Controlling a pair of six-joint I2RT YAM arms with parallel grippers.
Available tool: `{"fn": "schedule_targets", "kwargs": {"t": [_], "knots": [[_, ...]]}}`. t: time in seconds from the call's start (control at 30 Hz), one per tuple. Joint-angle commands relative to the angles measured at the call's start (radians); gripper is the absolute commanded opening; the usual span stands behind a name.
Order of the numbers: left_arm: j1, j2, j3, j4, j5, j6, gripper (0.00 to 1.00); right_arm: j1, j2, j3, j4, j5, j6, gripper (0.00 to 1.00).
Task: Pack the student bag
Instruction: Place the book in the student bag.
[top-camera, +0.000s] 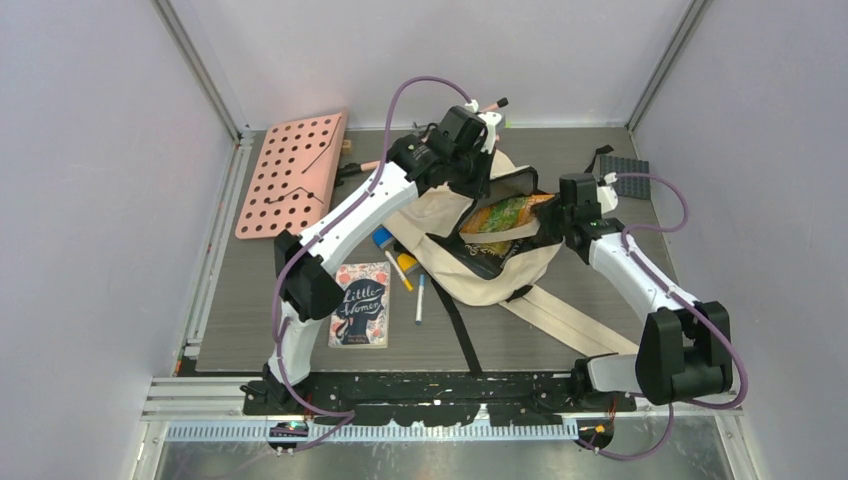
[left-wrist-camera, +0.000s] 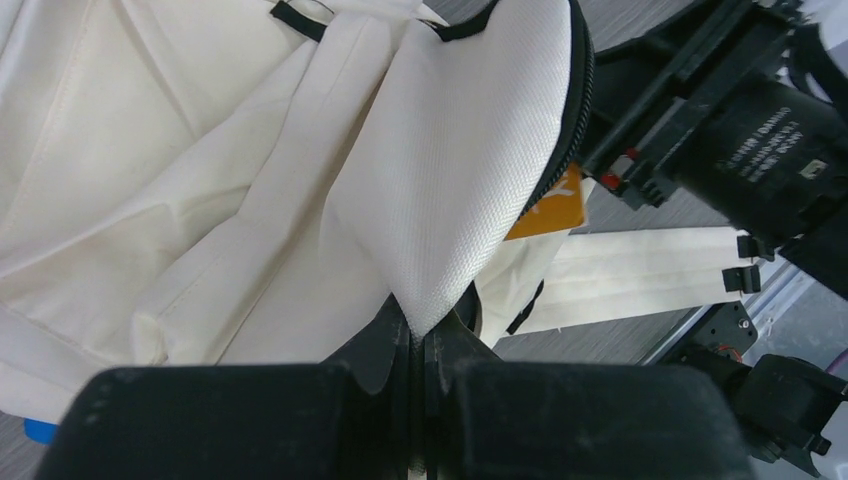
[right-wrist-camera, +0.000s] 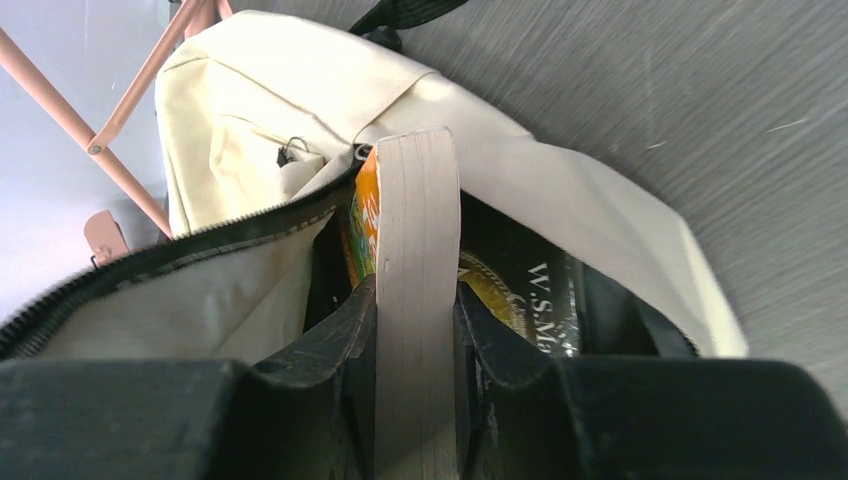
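Packing the student bag (top-camera: 505, 280), which lies mid-table (top-camera: 250, 290) toward the far edge, mouth facing the right arm. The left gripper (left-wrist-camera: 418, 340) is closed tight on a corner of the flap (left-wrist-camera: 450, 170) and holds it up to keep the mouth open. The right gripper (right-wrist-camera: 415, 300) clamps an orange-covered book (right-wrist-camera: 415, 200) by its page edge, with the book standing at the zipper line beside a dark book (right-wrist-camera: 530, 290) that sits inside.

Likely hazards:
- The pinch takes only a small fold of cloth. If the cloth slides out, the flap would probably drop across the mouth and block the book.
- The book may catch on the zipper edge or ride up on the dark book, and pushing on would then drag the soft bag across the table.
- The two wrists work close together, so a wide swing risks contact.

A "Little Women" copy (top-camera: 360, 305) and pens (top-camera: 420, 297) wait near the bag's left side.
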Motion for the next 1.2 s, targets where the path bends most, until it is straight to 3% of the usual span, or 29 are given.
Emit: {"fn": "schedule_targets", "kwargs": {"t": [0.0, 0.13, 0.33, 0.47, 0.6, 0.7, 0.83, 1.17], "knots": [[0.000, -0.028, -0.001, 0.092, 0.051, -0.036, 0.00, 0.052, 0.045, -0.001, 0.121, 0.090, 0.058, 0.01], [0.000, -0.032, -0.007, 0.101, 0.047, -0.038, 0.00, 0.098, 0.112, 0.003, 0.162, 0.121, 0.046, 0.02], [0.000, -0.038, -0.021, 0.106, 0.052, -0.054, 0.00, 0.162, 0.227, 0.018, 0.191, 0.080, 0.064, 0.15], [0.000, -0.056, -0.052, 0.112, 0.045, -0.057, 0.00, 0.165, 0.275, 0.023, 0.174, 0.046, 0.064, 0.31], [0.002, -0.075, -0.084, 0.117, 0.036, -0.060, 0.00, 0.163, 0.260, 0.072, 0.068, 0.075, -0.002, 0.56], [0.002, -0.080, -0.090, 0.118, 0.039, -0.060, 0.00, 0.161, 0.260, 0.104, -0.016, 0.095, -0.037, 0.64], [0.003, -0.084, -0.090, 0.117, 0.033, -0.055, 0.00, 0.147, 0.264, 0.107, -0.059, 0.082, -0.062, 0.64], [0.008, -0.061, -0.072, 0.119, 0.059, -0.055, 0.00, 0.142, 0.346, 0.110, 0.033, -0.038, -0.056, 0.38]]}}
